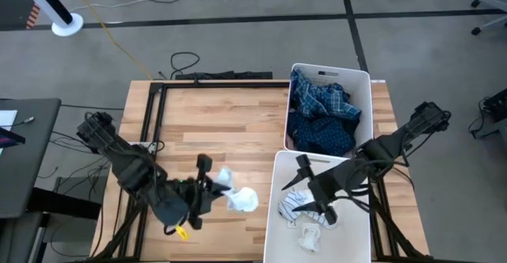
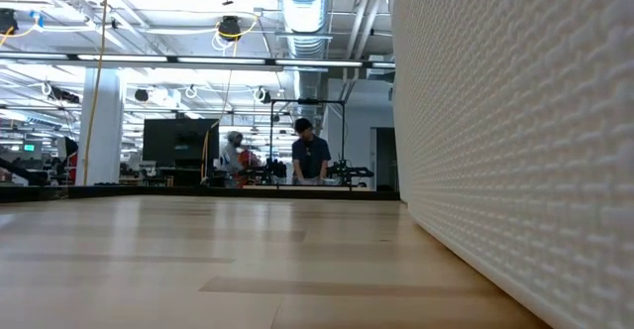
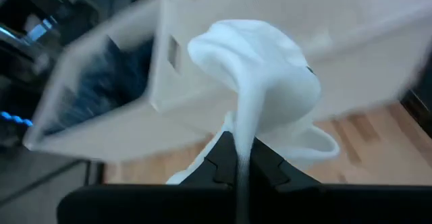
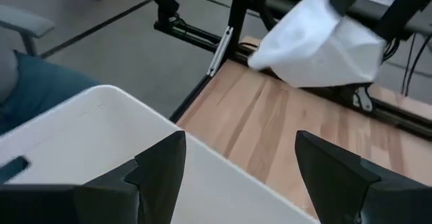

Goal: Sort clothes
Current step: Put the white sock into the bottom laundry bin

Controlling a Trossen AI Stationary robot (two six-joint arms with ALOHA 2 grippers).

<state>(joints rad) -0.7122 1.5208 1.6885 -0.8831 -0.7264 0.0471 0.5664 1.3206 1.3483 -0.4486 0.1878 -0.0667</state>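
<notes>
Item 1, nearest you: left gripper [image 1: 215,185], high over the front of the table [image 1: 222,120], fingers pinched on a white sock [image 1: 238,196]. The sock hangs bunched and loose beyond the fingertips, clear of the wood, just beside the near bin [image 1: 273,215]. Risk: you hold it by a thin fold, so a quick swing could let it slip out short of the bin; a trailing end could also catch on the bin's rim as you carry it across.

Item 2: right gripper [image 1: 326,207], above the near bin, fingers spread wide and holding nothing. It sits above the white and grey-striped socks [image 1: 297,206] already lying there. Risk: both arms meet at this bin. If you bring the left arm over while the right stays there, the grippers may knock together or drag sorted socks out.

Item 3: near bin walls. The left wall stands between the held sock and its likely drop spot, so you need height to clear it. Room above is tight with the right arm present.

Item 4: far bin [image 1: 360,81], holding the blue plaid shirt [image 1: 325,101] and the navy dotted piece [image 1: 321,135], touching the near bin's back edge.

Item 5: open wood to the left of the bins, bare from front to back, gives you free room to retreat. Table edges and the black frame rail [image 1: 214,83] bound it.
</notes>
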